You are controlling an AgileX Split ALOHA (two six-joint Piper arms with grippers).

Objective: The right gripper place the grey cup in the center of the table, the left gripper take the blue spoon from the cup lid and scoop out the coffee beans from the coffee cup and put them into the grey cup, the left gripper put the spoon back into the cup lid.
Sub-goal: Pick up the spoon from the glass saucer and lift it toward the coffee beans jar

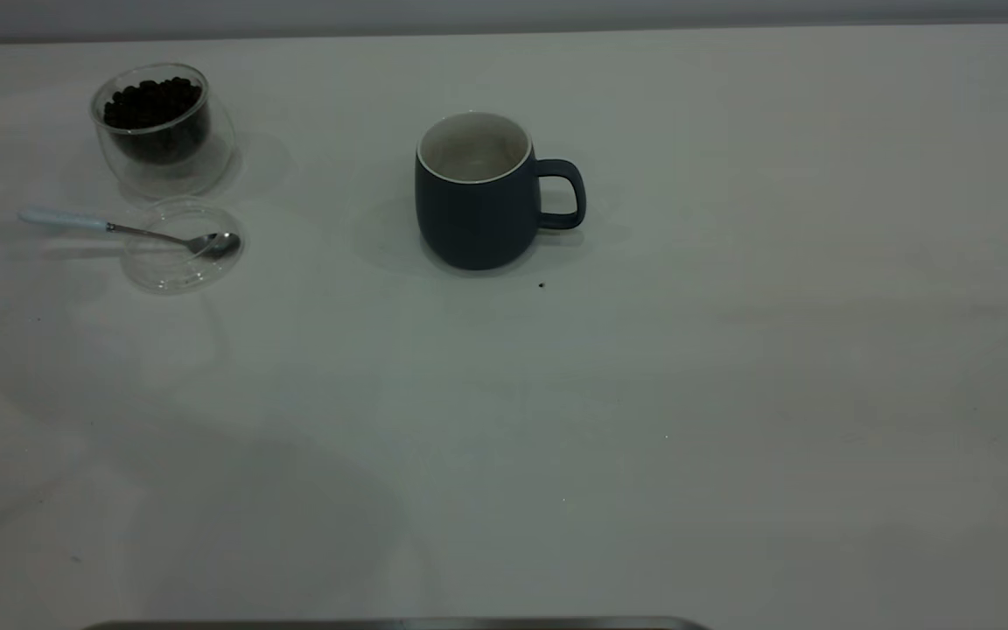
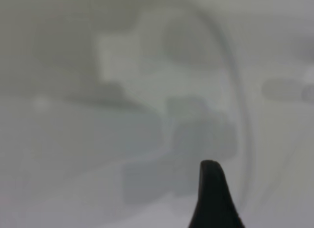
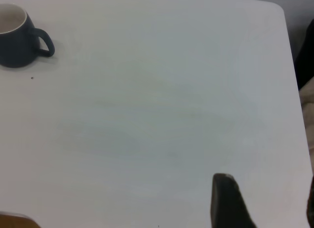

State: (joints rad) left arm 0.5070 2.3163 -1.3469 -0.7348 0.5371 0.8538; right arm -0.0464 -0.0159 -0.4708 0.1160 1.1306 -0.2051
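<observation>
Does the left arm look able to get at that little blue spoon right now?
Probably yes. The blue spoon lies with its bowl in the cup lid, its handle sticking out over the table, uncovered. The coffee cup stands just behind, apart.

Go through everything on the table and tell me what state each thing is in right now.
grey cup: upright, looks empty, handle toward the right arm's side.
coffee cup: upright, uncovered, holding coffee beans.
cup lid: flat on the table.
blue spoon: bowl resting in the lid, ungripped.

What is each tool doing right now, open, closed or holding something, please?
Left tool: one fingertip visible, holding nothing seen; open.
Right tool: part open, holding nothing seen.
</observation>
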